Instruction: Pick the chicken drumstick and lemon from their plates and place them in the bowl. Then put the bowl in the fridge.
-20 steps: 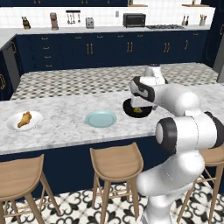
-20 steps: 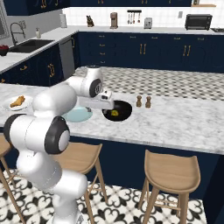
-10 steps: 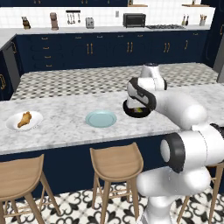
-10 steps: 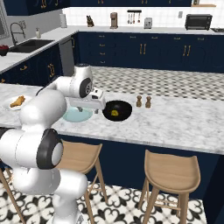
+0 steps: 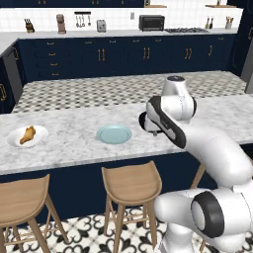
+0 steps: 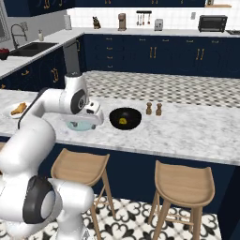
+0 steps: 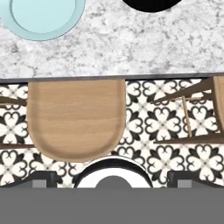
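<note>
The glossy black bowl stands on the marble island with the yellow-green lemon inside it. My gripper hangs open and empty over a stool at the island's near side, short of the bowl and the pale blue plate, which is bare. In the hand view the fingertips stand wide apart, with the blue plate and the bowl's rim at the top. The chicken drumstick lies on the white plate far left. My arm hides most of the bowl in the left base view.
Two small shakers stand right of the bowl. Wooden stools line the island's near side, one right under the hand. A narrow grey panel shows at the far right; I cannot tell if it is the fridge.
The gripper has left the bowl and drawn back toward my base, off the island's near edge. The lemon stays in the bowl.
</note>
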Tool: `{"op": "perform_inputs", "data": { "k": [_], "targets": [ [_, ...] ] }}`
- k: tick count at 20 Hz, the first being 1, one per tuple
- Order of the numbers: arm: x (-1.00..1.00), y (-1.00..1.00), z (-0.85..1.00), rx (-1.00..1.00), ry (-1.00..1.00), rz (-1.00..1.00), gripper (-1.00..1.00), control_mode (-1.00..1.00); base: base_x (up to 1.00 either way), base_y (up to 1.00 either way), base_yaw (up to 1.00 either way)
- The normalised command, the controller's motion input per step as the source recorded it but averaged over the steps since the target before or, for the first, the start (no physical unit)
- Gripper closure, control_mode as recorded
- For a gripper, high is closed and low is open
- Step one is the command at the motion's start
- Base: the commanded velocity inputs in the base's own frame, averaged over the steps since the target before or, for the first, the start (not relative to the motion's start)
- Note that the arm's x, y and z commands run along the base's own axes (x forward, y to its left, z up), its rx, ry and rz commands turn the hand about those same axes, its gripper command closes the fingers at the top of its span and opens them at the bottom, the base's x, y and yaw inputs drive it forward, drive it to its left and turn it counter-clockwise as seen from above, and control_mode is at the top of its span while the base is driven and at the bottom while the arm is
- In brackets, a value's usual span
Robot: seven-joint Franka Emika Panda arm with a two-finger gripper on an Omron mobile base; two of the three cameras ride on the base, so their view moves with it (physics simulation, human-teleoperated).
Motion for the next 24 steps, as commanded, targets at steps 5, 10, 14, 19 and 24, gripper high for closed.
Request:
{"op": "perform_inputs", "data": {
  "k": [5, 10, 14, 19, 24],
  "targets": [
    [-0.58, 0.00, 0.05, 0.00, -0.01, 0.00, -1.00, -1.00, 0.00, 0.00, 0.00],
    [-0.11, 0.00, 0.01, 0.00, 0.00, 0.00, -1.00, -1.00, 0.00, 0.00, 0.00],
    [0.00, 0.00, 0.00, 0.00, 0.00, 0.00, -1.00, 1.00, -0.11, 0.31, 0.00],
    [0.00, 0.00, 0.00, 0.00, 0.00, 0.00, -1.00, 1.00, -0.04, 0.89, 0.00],
    [0.00, 0.00, 0.00, 0.00, 0.00, 0.00, -1.00, 1.00, 0.10, 0.37, 0.00]
  ]
}}
